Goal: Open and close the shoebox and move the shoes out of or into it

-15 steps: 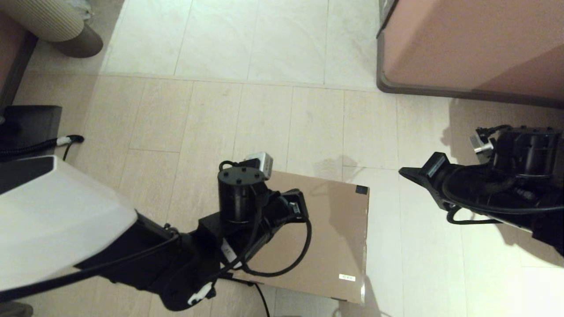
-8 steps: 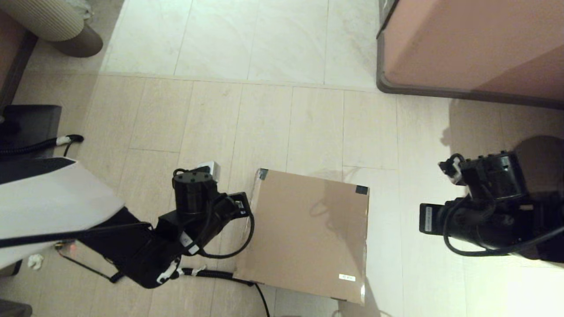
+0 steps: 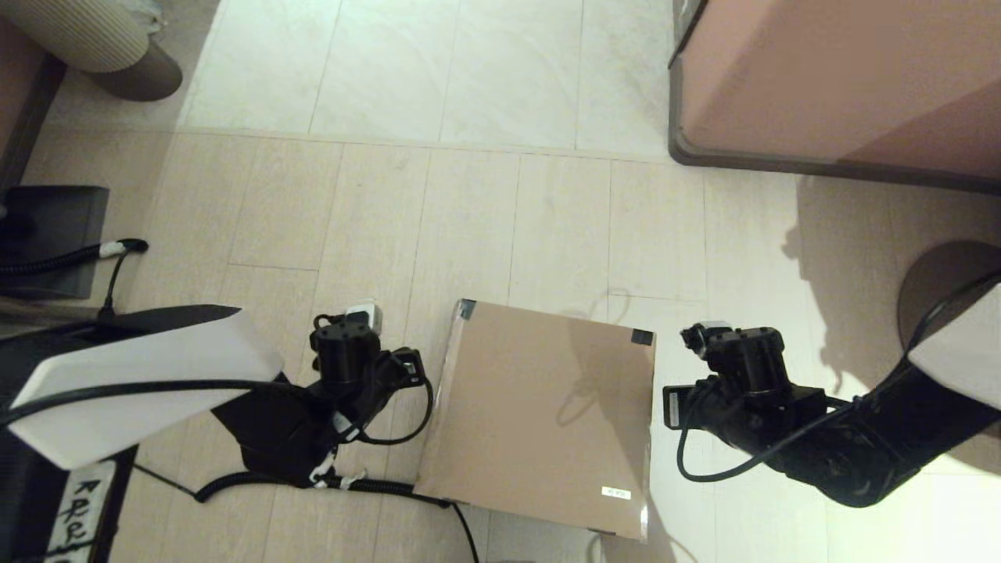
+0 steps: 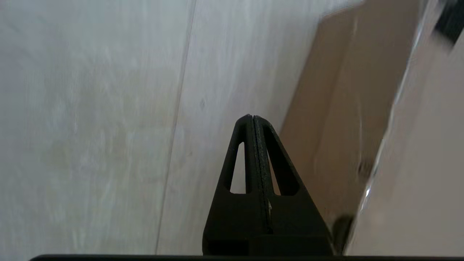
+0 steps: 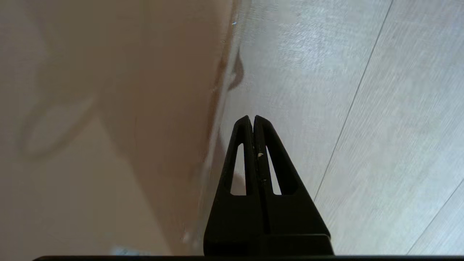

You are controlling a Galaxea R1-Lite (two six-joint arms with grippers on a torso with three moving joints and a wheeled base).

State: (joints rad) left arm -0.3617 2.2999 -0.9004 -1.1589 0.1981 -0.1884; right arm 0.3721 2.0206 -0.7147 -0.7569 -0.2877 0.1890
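Observation:
The shoebox (image 3: 547, 414) lies closed on the floor, a flat brown lid with black tape (image 3: 641, 337) on its two far corners and a small white label (image 3: 615, 493) near the front. The shoes are hidden. My left gripper (image 4: 252, 117) is shut and empty, pointing down at the floor just beside the box's left wall (image 4: 337, 108); its wrist (image 3: 348, 352) shows left of the box. My right gripper (image 5: 252, 117) is likewise shut and empty, low beside the box's right wall (image 5: 174, 108), with its wrist (image 3: 743, 367) right of the box.
A large pinkish-brown cabinet (image 3: 837, 78) stands at the back right. Black cables (image 3: 391, 489) trail on the floor by the box's front left corner. A ribbed beige object (image 3: 86, 35) sits at the far left, a dark block (image 3: 47, 234) at the left edge.
The left arm came off the lid and dropped to the box's left side. The right arm swung in leftward and down to the box's right side.

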